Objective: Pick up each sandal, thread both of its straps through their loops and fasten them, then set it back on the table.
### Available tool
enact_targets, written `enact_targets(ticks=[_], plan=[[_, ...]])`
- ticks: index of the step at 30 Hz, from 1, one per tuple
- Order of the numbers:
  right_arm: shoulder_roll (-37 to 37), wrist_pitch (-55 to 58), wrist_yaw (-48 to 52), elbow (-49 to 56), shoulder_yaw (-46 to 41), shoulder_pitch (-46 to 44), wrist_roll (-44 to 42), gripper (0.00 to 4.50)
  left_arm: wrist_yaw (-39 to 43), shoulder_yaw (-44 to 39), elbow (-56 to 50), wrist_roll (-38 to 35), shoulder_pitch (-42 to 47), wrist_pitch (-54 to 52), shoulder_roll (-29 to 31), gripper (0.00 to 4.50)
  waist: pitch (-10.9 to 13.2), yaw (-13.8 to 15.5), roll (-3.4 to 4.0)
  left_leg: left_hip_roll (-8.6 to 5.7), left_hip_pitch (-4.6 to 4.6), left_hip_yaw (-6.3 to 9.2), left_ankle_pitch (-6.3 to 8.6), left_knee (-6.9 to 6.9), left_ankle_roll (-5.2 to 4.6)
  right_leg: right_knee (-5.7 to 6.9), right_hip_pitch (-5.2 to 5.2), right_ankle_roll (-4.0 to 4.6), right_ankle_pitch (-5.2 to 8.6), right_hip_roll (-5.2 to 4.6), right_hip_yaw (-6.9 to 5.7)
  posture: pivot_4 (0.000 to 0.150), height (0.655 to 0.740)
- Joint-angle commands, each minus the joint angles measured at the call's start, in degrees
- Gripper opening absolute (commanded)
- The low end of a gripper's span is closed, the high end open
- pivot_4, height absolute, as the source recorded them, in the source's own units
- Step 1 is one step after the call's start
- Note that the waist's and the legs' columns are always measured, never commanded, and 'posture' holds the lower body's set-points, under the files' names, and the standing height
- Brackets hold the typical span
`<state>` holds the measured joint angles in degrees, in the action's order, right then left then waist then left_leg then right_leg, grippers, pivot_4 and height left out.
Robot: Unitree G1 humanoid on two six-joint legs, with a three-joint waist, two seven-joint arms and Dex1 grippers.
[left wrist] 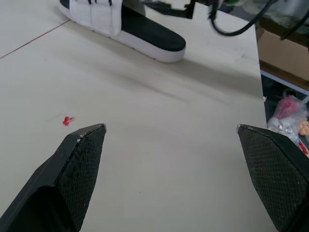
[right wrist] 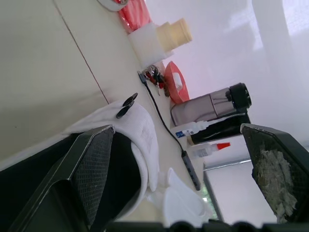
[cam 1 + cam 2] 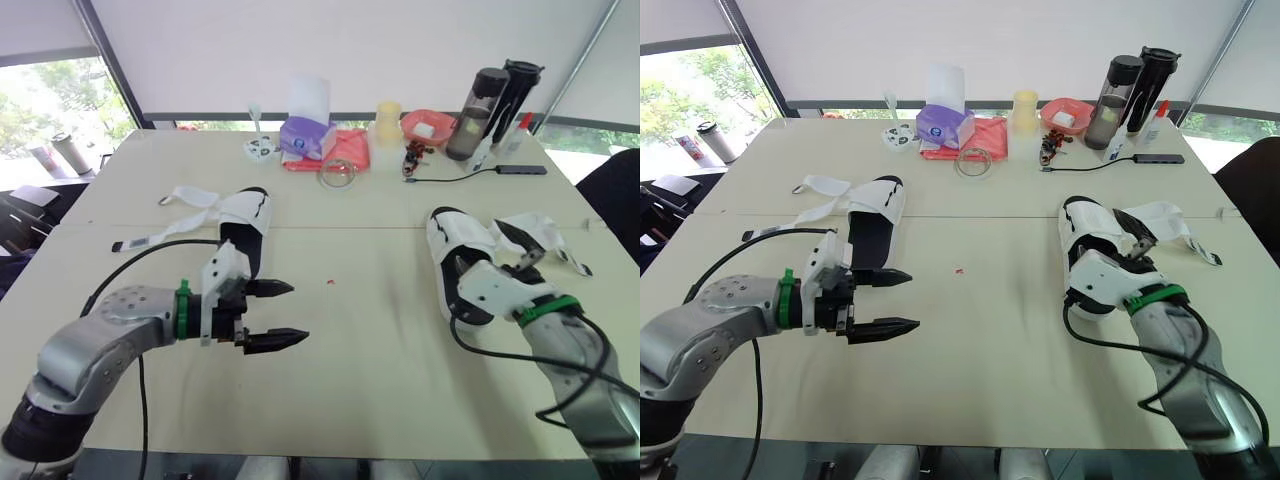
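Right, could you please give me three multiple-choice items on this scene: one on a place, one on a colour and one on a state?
1. Where on the table is the purple tissue box?
A. near its far edge
B. at its near edge
C. at its middle

2. What colour are the straps of the left sandal?
A. red
B. white
C. blue

3. The left gripper is:
A. shut on a strap
B. shut on a bottle
C. open, holding nothing

Answers:
1 A: the box stands well beyond the sandal, by the far edge.
2 B: the straps lie white against the table.
3 C: its fingers stand apart over bare table.
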<state>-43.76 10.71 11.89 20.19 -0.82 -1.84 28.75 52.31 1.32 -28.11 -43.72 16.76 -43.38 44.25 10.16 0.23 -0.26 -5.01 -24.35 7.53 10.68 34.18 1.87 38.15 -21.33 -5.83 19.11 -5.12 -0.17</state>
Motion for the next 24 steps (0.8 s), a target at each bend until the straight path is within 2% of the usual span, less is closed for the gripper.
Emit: enact_targets(ticks=[1, 8, 18, 22, 24], plan=[[0.02, -1.02, -0.26, -2.87, 0.91, -1.93, 2.96, 4.47, 0.12, 0.20, -0.23, 0.80, 0.87, 0.82, -0.49, 4.50, 0.00, 0.02, 0.00, 0.00, 0.01, 0.00, 0.00, 0.01, 0.00, 0.00, 0.01, 0.00, 0.00, 0.00, 0.00, 0.150, 0.7400], [-0.73, -2.31, -1.04, -18.05, 5.57, -11.65, 7.78, 4.47, -3.35, 0.09, -1.26, 1.52, -0.45, 0.60, -4.31, 4.50, 0.00, -0.15, 0.00, -0.01, 0.02, 0.00, -0.02, 0.02, 0.01, 0.04, 0.02, -0.03, -0.02, 0.01, 0.00, 0.150, 0.7400], [-1.27, -4.18, -1.41, -29.07, 9.23, -20.45, 11.61, 4.47, -7.23, -0.84, -2.56, 0.95, -2.54, 0.10, -7.19, 4.50, 0.00, -1.06, 0.00, -0.02, 0.05, 0.01, -0.05, 0.01, 0.06, 0.17, 0.00, -0.05, -0.03, 0.07, 0.00, 0.150, 0.7400], [0.54, -6.35, -3.20, -37.70, 13.19, -28.05, 13.83, 4.47, -8.32, -0.32, -2.88, 1.75, -3.52, 0.52, -8.03, 4.50, 0.00, -1.38, 0.00, -0.02, 0.11, -0.02, -0.10, 0.02, 0.12, 0.25, 0.00, -0.05, -0.04, 0.08, 0.02, 0.150, 0.7400], [0.62, -8.37, -3.90, -39.74, 14.38, -29.36, 13.90, 3.96, -8.57, -0.70, -2.92, 1.85, -4.29, 0.54, -8.07, 4.50, 0.00, -1.24, 0.00, -0.01, 0.13, 0.00, -0.11, 0.02, 0.14, 0.29, 0.00, -0.04, -0.03, 0.09, 0.02, 0.150, 0.7400]])
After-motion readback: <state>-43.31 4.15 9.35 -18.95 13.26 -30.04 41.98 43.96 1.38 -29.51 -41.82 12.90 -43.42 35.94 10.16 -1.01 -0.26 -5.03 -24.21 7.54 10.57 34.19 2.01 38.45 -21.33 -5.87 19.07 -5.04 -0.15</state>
